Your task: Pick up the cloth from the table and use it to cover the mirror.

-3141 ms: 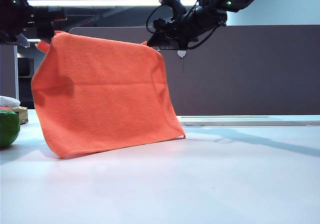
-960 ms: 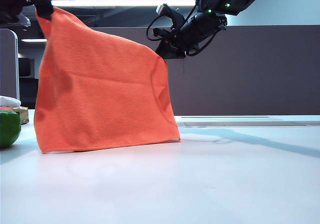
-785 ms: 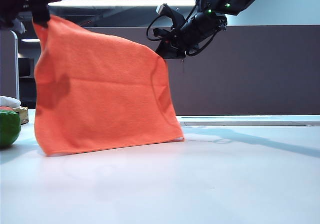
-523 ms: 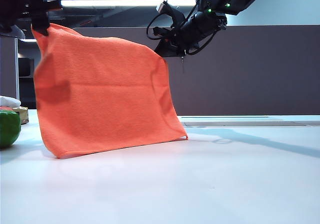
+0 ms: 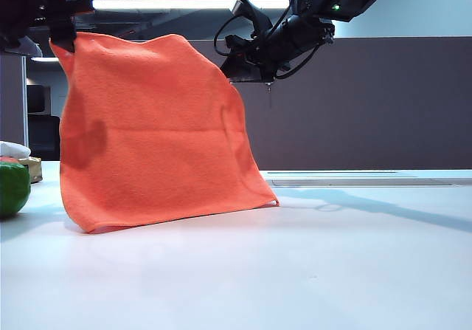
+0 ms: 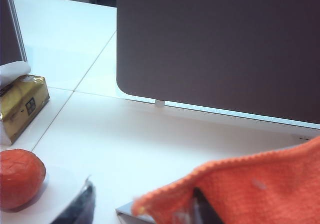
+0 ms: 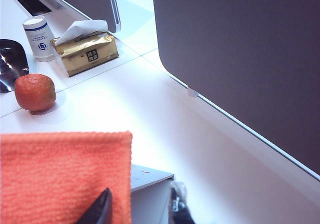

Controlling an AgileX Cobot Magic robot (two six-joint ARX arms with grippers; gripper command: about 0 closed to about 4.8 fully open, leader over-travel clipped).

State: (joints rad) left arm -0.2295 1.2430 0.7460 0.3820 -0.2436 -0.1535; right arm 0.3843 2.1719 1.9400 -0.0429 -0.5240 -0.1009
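White tabletop (image 5: 310,271) with a brown partition behind; cloth (image 5: 158,131) draped over the mirror, hiding it fully in the exterior view, lower hem resting on the tabletop; only a sliver of mirror frame (image 7: 150,176) peeks out beside the cloth's edge in the right wrist view.

Left gripper (image 5: 63,31) at the cloth's top left corner, fingers about half open; in the left wrist view the cloth corner lies against one finger (image 6: 205,211), so whether it is pinched or just resting I cannot tell.

Right gripper (image 5: 247,68) just off the cloth's top right corner; it was clamped on that corner a second ago and its fingers are now apart, with the cloth beside one finger (image 7: 97,209), not between them; looks let go.

Since a second ago the cloth's top edge has changed from a slope down to the right into a raised hump that drops steeply at the right, hanging on the mirror.

Judgement: covering is nearly done; what remains is getting both grippers clear without dragging the cloth off.

Green ball (image 5: 13,188) left of the cloth; tissue box (image 7: 85,53), cup (image 7: 39,37) and orange (image 7: 35,93) beyond it.
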